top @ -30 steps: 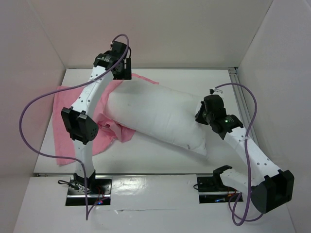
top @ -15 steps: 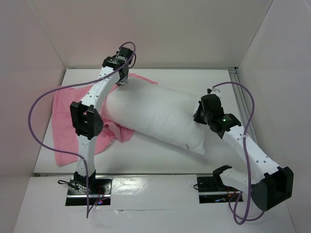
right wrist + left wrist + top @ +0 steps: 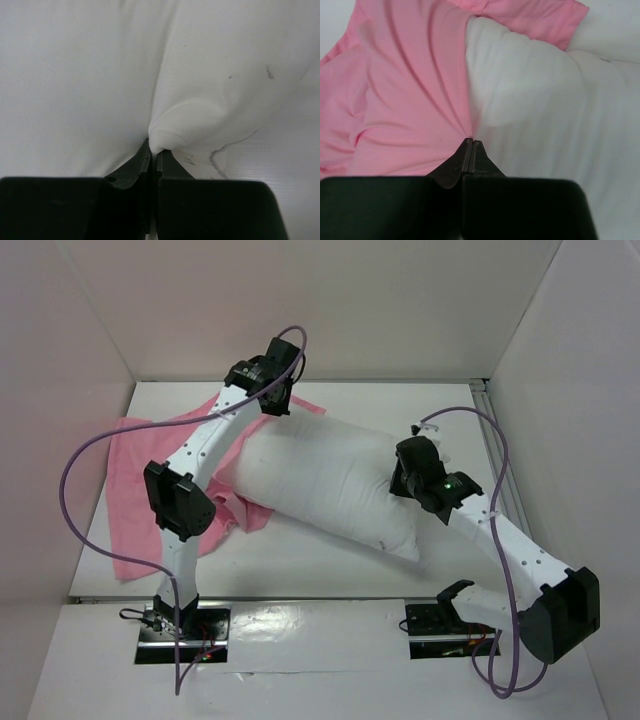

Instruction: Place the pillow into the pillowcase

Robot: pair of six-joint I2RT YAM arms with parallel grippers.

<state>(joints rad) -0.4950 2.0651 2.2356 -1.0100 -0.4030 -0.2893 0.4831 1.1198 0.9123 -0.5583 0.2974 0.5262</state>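
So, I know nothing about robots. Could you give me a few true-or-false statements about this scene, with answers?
1. The right end effector is pinching the white pillow. True.
2. The pillow is fully inside the pillowcase. False: most of it lies uncovered on the table.
3. The left end effector is open and empty. False: it is shut on pink pillowcase fabric.
4. The pillowcase is pink. True.
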